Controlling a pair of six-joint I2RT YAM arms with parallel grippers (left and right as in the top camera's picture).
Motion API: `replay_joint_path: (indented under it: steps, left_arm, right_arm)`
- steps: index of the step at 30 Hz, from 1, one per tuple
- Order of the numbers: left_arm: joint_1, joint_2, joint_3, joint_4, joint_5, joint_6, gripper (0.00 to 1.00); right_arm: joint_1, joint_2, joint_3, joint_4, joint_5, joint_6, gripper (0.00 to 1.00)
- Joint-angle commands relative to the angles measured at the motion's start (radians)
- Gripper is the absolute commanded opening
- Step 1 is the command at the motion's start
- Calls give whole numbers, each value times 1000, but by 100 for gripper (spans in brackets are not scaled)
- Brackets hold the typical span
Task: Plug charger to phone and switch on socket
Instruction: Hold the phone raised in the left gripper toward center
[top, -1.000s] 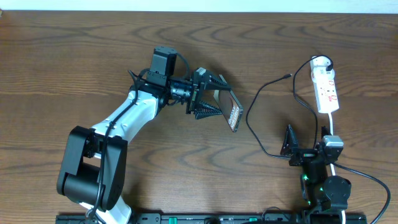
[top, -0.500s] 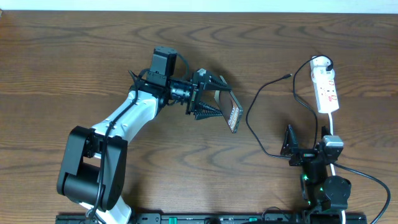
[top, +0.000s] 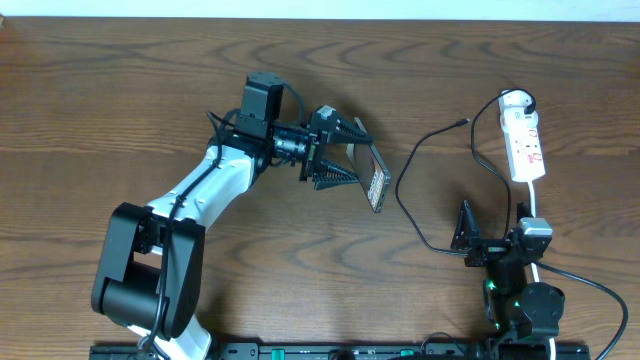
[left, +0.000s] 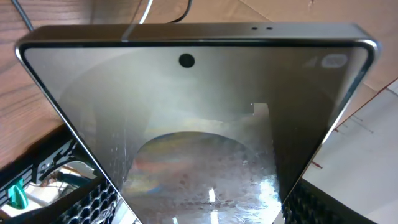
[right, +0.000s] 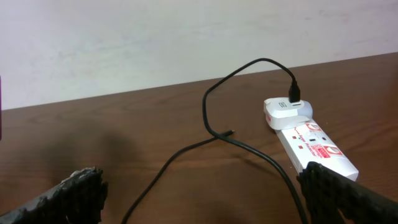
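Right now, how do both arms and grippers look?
The left arm is white with black joints and a black cable; the right arm is black with a grey wrist block and green lights. Both the left gripper and right gripper have black, ribbed fingers.

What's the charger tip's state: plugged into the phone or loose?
Loose. The charger tip lies on the table, apart from the phone held in the left gripper.
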Motion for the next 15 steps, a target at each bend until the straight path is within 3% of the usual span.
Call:
replay_joint_path:
  steps: [1,15]
  left_arm:
    - [7,-36,9,9,48,-6,66]
    - [7,-35,9,184,-31,21,66]
  right_arm:
    - [1,-5,-1,-5,8,-12,99]
    - [1,-5,-1,-3,8,-11,99]
